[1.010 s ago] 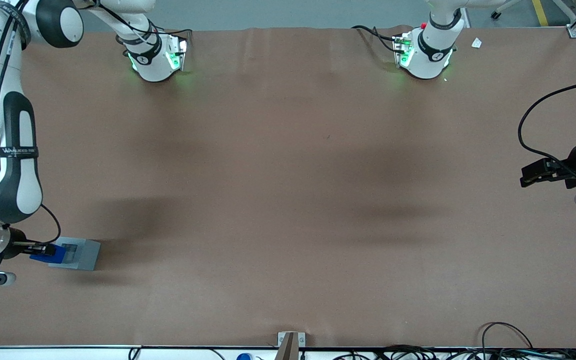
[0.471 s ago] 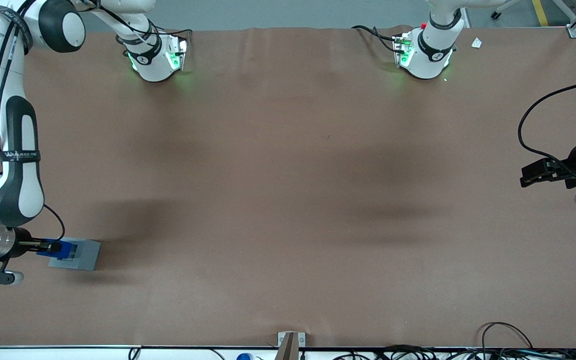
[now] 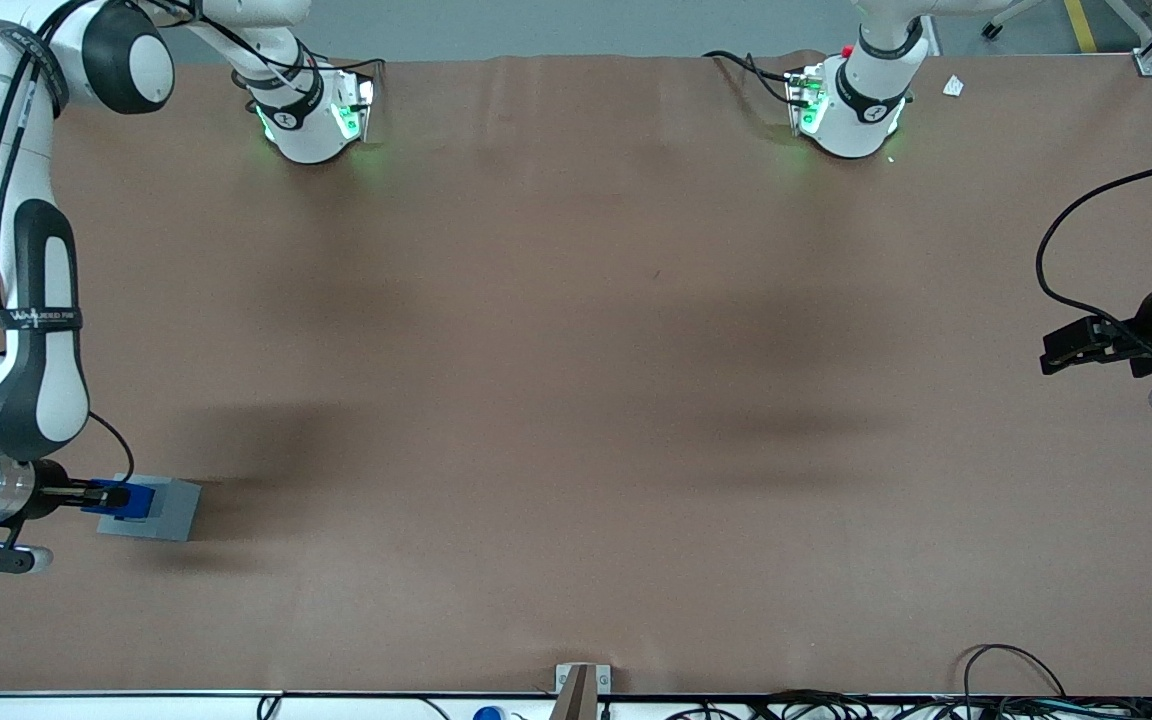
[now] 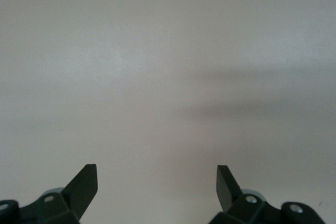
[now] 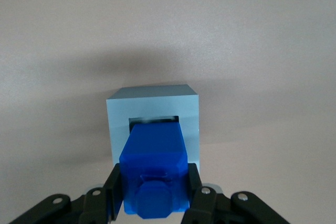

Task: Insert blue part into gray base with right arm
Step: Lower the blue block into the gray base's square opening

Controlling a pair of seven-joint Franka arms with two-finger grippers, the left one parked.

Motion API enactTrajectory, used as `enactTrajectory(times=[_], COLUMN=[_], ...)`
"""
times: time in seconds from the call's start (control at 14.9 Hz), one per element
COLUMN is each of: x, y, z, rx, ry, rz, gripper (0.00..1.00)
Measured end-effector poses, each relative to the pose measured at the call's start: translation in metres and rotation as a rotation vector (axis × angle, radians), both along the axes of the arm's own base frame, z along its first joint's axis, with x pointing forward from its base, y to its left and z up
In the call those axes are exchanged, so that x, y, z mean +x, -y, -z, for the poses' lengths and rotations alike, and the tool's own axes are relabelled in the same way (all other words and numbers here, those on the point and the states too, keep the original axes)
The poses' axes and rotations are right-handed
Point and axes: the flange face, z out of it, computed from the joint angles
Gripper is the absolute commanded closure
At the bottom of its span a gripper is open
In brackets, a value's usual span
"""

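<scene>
Gripper clamped on blue part, directly over gray base at working arm's end of table. Part's lower end at recess mouth, 12 o'clock from fingers; seating depth unclear.

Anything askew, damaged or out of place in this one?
Nothing stands out. The gripper holds the blue part squarely over the gray base, lined up with its recess; the base sits flat and looks undamaged.
</scene>
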Motion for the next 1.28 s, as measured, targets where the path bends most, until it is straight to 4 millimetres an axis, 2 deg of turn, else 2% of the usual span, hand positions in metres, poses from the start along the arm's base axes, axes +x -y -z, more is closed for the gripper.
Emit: enactTrajectory(times=[0.34, 0.67, 0.74, 0.81, 0.94, 1.28], x=[0.001, 0.001, 0.001, 0.001, 0.001, 0.002], y=[0.0, -0.001, -0.001, -0.001, -0.001, 0.001], z=[0.001, 0.014, 0.014, 0.014, 0.015, 0.027], rx=[0.003, 0.017, 0.018, 0.019, 0.02, 0.044], ry=[0.003, -0.011, -0.011, -0.011, -0.012, -0.004], rz=[0.001, 0.006, 0.006, 0.007, 0.008, 0.024], gripper=[1.0, 1.0, 0.93, 0.56, 0.0, 0.0])
